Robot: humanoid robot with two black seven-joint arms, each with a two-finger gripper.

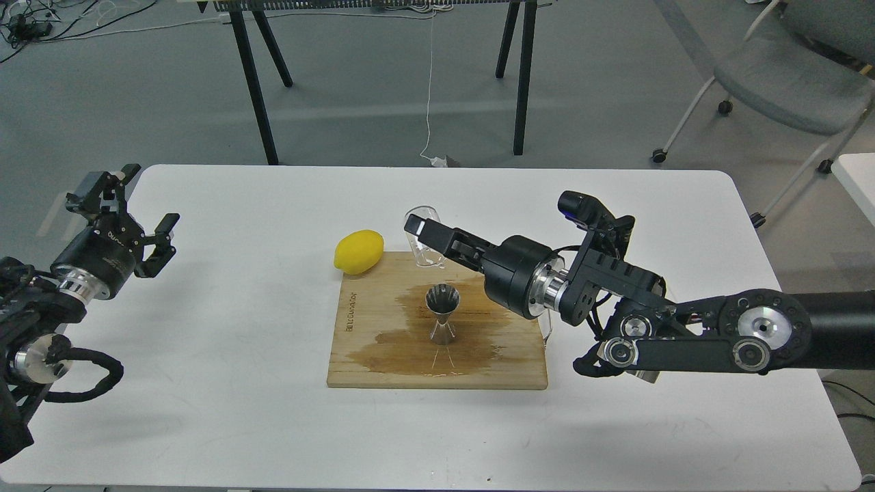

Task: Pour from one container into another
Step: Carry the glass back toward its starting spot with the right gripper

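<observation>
While my right tool (418,229) is clamped on the glass cup (425,238), held tilted above and behind the jigger (442,313) standing on the wet board (506,369), I should tip slowly over its mouth — my left tool (140,219) hangs released.

Jigger (442,316) is showing polished, mirror-bright metal; glass cup (425,236) is looking clear and smooth. Wooden board (369,342) is showing matt grain with a dark wet stain. Lemon (358,251) is appearing waxy; table (239,328) is reading smooth matt white.
</observation>
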